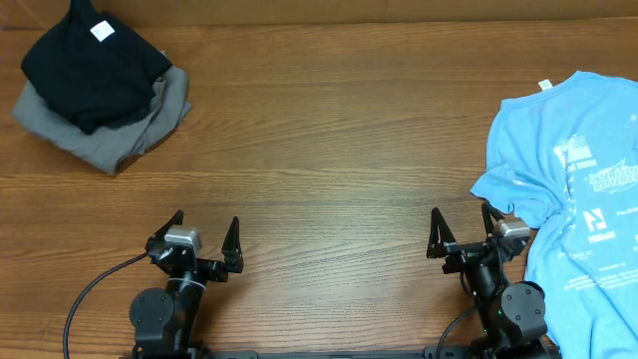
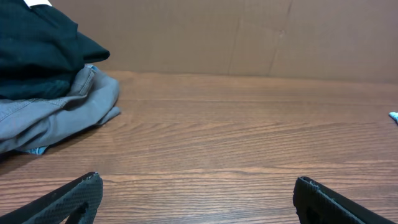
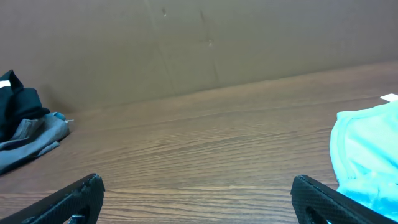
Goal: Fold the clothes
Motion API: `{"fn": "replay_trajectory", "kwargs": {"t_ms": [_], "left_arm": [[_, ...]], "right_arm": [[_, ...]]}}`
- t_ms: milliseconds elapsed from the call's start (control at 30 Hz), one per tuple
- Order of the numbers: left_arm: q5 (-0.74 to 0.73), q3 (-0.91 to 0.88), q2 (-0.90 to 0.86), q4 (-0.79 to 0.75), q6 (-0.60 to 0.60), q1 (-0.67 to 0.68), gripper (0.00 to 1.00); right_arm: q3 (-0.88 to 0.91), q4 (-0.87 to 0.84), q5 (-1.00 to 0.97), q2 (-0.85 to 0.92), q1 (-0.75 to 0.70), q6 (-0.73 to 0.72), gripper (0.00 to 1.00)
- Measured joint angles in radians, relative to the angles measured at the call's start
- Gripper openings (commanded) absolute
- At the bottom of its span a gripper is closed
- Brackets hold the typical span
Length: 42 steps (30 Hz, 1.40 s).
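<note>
The light sky-blue T-shirt (image 1: 573,189) lies spread and rumpled at the table's right side, its white neck tag at the far end and its printed lettering facing up. It also shows at the right edge of the right wrist view (image 3: 367,149). My right gripper (image 1: 462,224) is open and empty near the front edge, just left of the shirt's sleeve. My left gripper (image 1: 204,231) is open and empty at the front left, far from the shirt. Each wrist view shows bare wood between the fingers (image 2: 198,186) (image 3: 198,186).
A black folded garment with a white tag (image 1: 95,60) lies on a grey folded garment (image 1: 125,135) at the far left corner. Both show in the left wrist view (image 2: 37,43). A brown cardboard wall (image 3: 186,43) stands along the table's far edge.
</note>
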State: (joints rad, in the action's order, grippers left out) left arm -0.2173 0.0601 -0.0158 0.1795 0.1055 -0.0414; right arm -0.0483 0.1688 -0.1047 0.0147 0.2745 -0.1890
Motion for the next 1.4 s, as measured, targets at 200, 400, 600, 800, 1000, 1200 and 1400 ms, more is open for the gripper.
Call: {"fn": "replay_trajectory", "kwargs": {"t_ms": [200, 400, 600, 800, 1000, 1200, 1400], "left_arm": [[0.0, 0.0, 0.0, 0.0, 0.0, 0.0, 1.0], [0.0, 0.0, 0.0, 0.0, 0.0, 0.0, 1.0], [0.0, 0.0, 0.0, 0.0, 0.0, 0.0, 1.0], [0.0, 0.0, 0.0, 0.0, 0.0, 0.0, 1.0], [-0.001, 0.0, 0.0, -0.001, 0.0, 0.0, 1.0], [-0.006, 0.0, 0.0, -0.001, 0.022, 0.0, 1.0], [-0.008, 0.0, 0.0, -0.001, 0.054, 0.0, 1.0]], "right_arm": [[0.0, -0.001, 0.0, 0.0, 0.0, -0.001, 1.0], [0.0, 0.0, 0.0, 0.0, 0.0, 0.0, 1.0], [0.0, -0.001, 0.0, 0.0, 0.0, 0.0, 1.0], [0.0, -0.001, 0.0, 0.0, 0.0, 0.0, 1.0], [0.0, -0.008, 0.005, 0.0, 0.0, 0.0, 1.0], [0.0, -0.011, 0.059, 0.0, 0.0, 0.0, 1.0], [0.0, -0.011, 0.078, 0.0, 0.0, -0.001, 1.0]]}}
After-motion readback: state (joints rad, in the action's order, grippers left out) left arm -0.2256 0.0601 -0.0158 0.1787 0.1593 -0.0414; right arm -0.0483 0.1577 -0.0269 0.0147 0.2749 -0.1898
